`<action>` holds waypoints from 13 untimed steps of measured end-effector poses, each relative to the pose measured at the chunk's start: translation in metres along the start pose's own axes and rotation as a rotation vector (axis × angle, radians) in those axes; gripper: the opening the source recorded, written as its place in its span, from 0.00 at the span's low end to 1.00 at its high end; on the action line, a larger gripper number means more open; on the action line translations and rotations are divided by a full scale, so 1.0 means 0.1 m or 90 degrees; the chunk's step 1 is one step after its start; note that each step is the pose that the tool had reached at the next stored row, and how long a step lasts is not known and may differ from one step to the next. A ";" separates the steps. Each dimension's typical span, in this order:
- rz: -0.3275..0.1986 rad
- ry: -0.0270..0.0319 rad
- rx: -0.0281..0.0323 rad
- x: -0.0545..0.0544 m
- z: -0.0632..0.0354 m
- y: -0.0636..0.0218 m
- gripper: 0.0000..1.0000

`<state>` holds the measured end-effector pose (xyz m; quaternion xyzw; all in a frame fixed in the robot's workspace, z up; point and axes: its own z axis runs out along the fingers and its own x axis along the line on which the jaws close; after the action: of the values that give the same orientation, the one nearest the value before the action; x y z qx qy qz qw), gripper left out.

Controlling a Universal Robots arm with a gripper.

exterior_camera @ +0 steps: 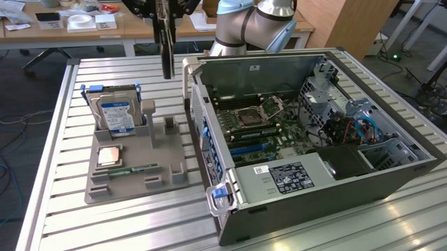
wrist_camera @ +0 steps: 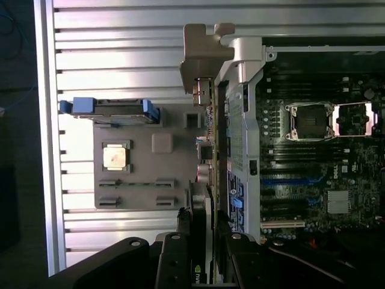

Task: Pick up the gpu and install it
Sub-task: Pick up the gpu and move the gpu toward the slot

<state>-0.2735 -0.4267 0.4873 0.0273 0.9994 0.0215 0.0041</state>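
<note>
Now hanging over table point(exterior_camera: 59, 219): gpu point(exterior_camera: 167, 49) clamped between the closed-up fingers of gripper point(exterior_camera: 165, 13).
Hovering edge-on and upright above the gap between open case point(exterior_camera: 328, 201) and grey tray point(exterior_camera: 136, 157), touching neither, with drive point(exterior_camera: 115, 115) standing in tray, well apart. Judging the job as roughly midway: card picked, not yet seated on board point(exterior_camera: 279, 130). Doing this step well probably meaning holding the card plumb while crossing the case wall, clearing that rim fully before any lowering, lining the connector edge along a blue slot point(exterior_camera: 246, 149), turning the bracket toward the case's outer wall, pressing straight down without twisting. Minding cables point(exterior_camera: 363, 128) on the exterior view's right, likely well out of the path.
</note>
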 end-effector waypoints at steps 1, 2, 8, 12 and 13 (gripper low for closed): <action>0.000 -0.0001 -0.0001 0.00 0.019 -0.001 0.27; 0.000 0.0000 0.0000 0.01 0.038 -0.002 0.27; 0.000 -0.0001 -0.0001 0.03 0.147 -0.008 0.27; 0.000 0.0000 0.0000 0.05 0.218 -0.012 0.27; 0.000 0.0000 0.0000 0.06 0.236 -0.013 0.27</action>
<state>-0.2791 -0.4267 0.4636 0.0273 0.9994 0.0215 0.0042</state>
